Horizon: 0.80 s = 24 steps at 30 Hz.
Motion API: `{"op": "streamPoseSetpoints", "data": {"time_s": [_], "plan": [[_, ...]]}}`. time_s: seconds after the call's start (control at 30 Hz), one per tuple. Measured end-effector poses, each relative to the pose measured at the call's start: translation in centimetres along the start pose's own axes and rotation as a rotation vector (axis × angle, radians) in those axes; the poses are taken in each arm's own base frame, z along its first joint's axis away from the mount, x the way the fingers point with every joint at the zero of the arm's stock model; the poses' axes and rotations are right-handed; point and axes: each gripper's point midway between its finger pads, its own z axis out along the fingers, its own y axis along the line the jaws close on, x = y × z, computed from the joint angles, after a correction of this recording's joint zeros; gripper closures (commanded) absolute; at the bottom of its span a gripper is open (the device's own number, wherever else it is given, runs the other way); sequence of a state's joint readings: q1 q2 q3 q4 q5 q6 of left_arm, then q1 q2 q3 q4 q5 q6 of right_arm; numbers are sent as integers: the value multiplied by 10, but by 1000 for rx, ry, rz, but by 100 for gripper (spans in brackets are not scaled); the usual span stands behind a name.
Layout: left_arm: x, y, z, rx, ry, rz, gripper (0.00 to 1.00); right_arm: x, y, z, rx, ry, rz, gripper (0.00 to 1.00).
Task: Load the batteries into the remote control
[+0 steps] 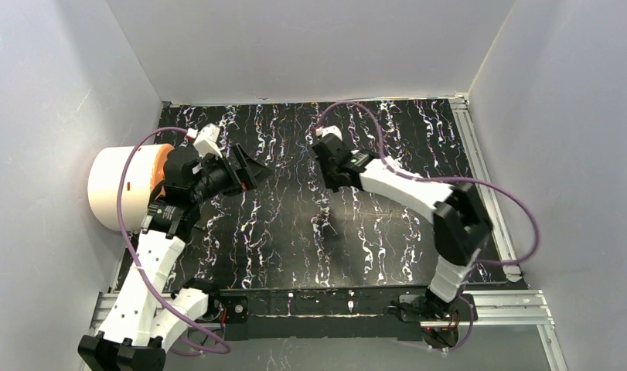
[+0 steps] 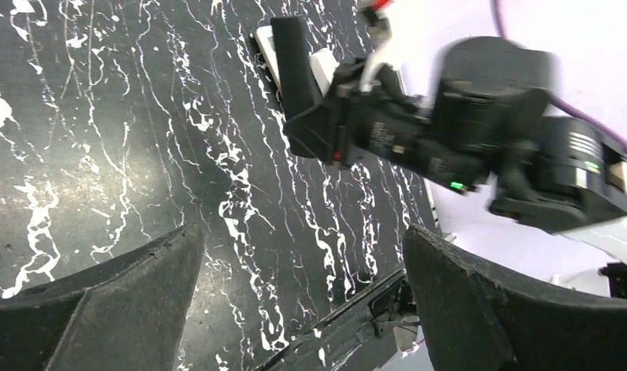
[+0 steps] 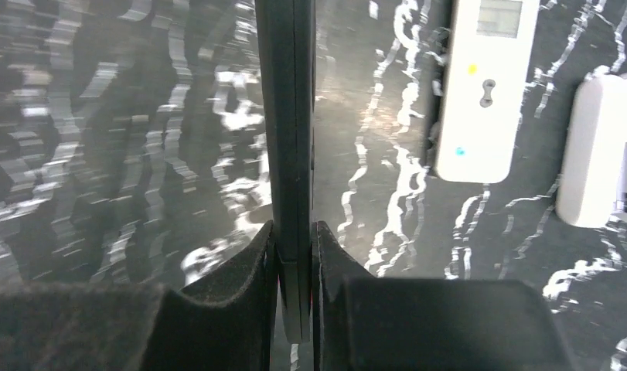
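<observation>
My right gripper (image 3: 294,232) is shut on a slim black remote (image 3: 288,116), held edge-on above the black marbled table; the pair also shows in the left wrist view, gripper (image 2: 318,127) and remote (image 2: 293,66). A white remote (image 3: 484,85) with a small screen lies flat on the table just right of it. My left gripper (image 2: 302,232) is open and empty, hovering over the table to the left of the right gripper (image 1: 328,174); in the top view the left gripper (image 1: 252,168) faces it. No batteries show in any view.
A second white device (image 3: 604,151) lies right of the white remote. A white cylindrical container (image 1: 120,185) with an orange part stands at the table's left edge behind the left arm. Grey walls enclose the table; a metal rail (image 1: 480,166) runs along its right side.
</observation>
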<state>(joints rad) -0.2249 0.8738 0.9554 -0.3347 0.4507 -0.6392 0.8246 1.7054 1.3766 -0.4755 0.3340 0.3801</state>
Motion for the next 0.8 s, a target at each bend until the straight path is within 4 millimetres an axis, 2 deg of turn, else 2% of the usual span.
{"op": "streamPoseSetpoints", "data": {"time_s": [0.13, 0.27, 0.5, 0.67, 0.8], "plan": [[1, 2, -6, -23, 3, 15, 2, 27, -28, 43, 196, 120, -131, 99], [8, 7, -6, -41, 30, 15, 2, 37, -49, 65, 340, 183, -223, 99], [19, 20, -1, -82, 91, 18, 2, 44, -69, 75, 456, 217, -313, 99], [23, 24, 0, -93, 110, 17, 2, 49, -72, 83, 477, 237, -347, 79], [23, 24, -1, -94, 112, 24, 1, 54, -73, 86, 480, 257, -363, 75]]}}
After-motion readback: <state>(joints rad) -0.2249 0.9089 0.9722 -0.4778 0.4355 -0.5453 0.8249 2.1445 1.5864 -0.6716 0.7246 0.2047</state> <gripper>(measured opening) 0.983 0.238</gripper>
